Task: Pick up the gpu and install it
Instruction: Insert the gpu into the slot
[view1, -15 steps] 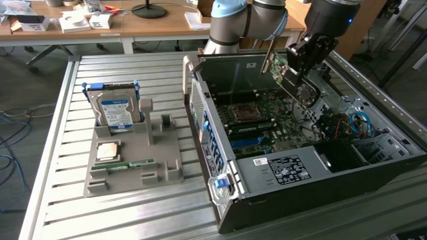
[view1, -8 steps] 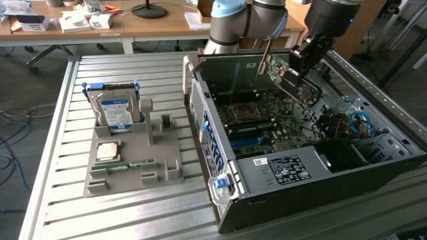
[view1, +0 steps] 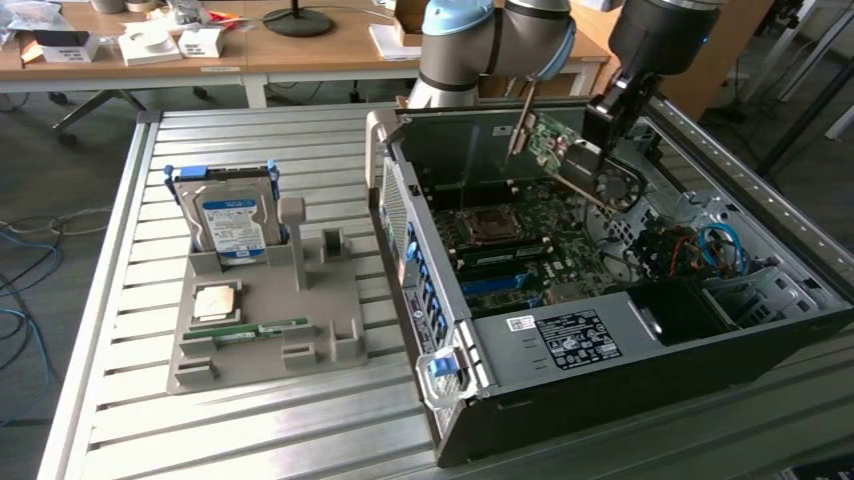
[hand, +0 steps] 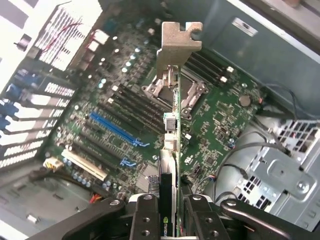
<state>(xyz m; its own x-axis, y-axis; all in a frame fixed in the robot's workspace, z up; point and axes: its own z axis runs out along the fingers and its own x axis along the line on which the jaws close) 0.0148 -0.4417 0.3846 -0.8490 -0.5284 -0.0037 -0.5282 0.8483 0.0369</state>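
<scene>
Now the end effector (view1: 597, 140), clamping the gpu (view1: 550, 140), hangs at the CPU socket's (view1: 489, 225) one o'clock in the exterior view; seating likely demands squaring it over an expansion slot (hand: 112, 127).

The grey-and-blue jointed robot arm (view1: 487, 45) is bending across the upper middle of the exterior view, its black wrist section (view1: 661, 35) angling downward at the upper right. The black two-fingered gripper (view1: 603, 125) is pointing down. In the wrist view its fingers (hand: 145, 217) are clamping both faces of the thin green-edged gpu card (hand: 172, 125), carrying it edge-on.
</scene>
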